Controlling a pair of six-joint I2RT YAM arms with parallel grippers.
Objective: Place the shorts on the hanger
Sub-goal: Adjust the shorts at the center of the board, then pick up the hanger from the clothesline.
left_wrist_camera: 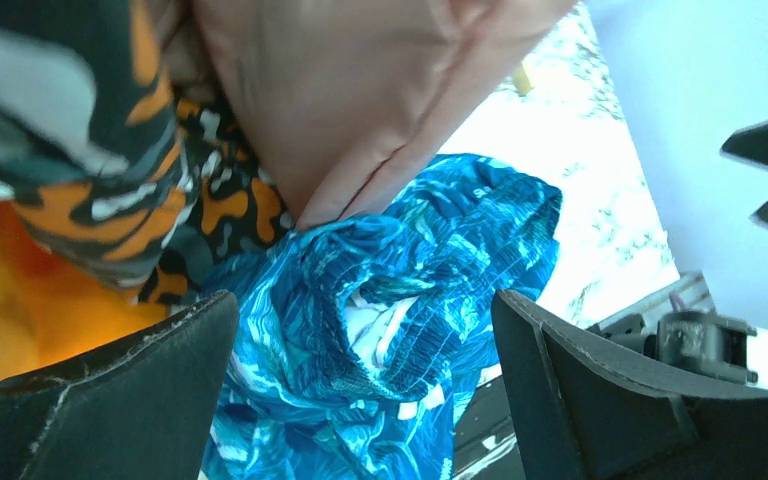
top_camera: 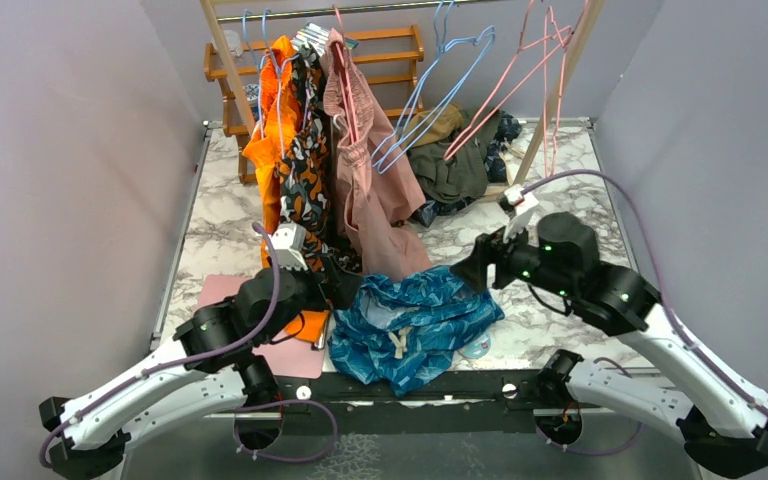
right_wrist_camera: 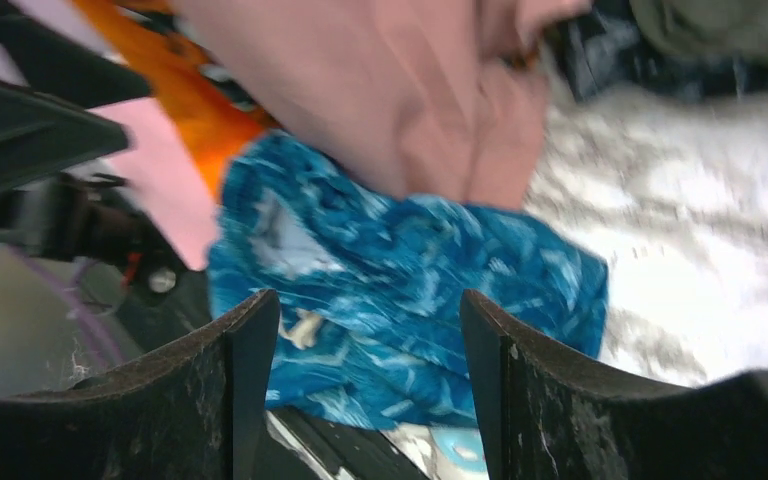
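The teal-blue leaf-print shorts [top_camera: 410,325] lie crumpled at the table's near edge, white drawstring showing. They also show in the left wrist view [left_wrist_camera: 390,300] and the right wrist view [right_wrist_camera: 410,270]. My left gripper [top_camera: 345,285] is open and empty at their upper left edge; its jaws stand wide apart [left_wrist_camera: 365,300] with the waistband in front of them. My right gripper [top_camera: 470,272] is open and empty [right_wrist_camera: 368,300] at their upper right edge. The pink hanger [top_camera: 508,97] hangs empty from the rail at the back right.
Dusty-pink shorts [top_camera: 370,180] and orange-black patterned shorts [top_camera: 295,170] hang from the rail just behind the teal shorts. Light blue hangers [top_camera: 440,90] hang mid-rail. A pile of dark clothes [top_camera: 455,160] lies at the back. A pink cloth [top_camera: 260,330] lies under the left arm.
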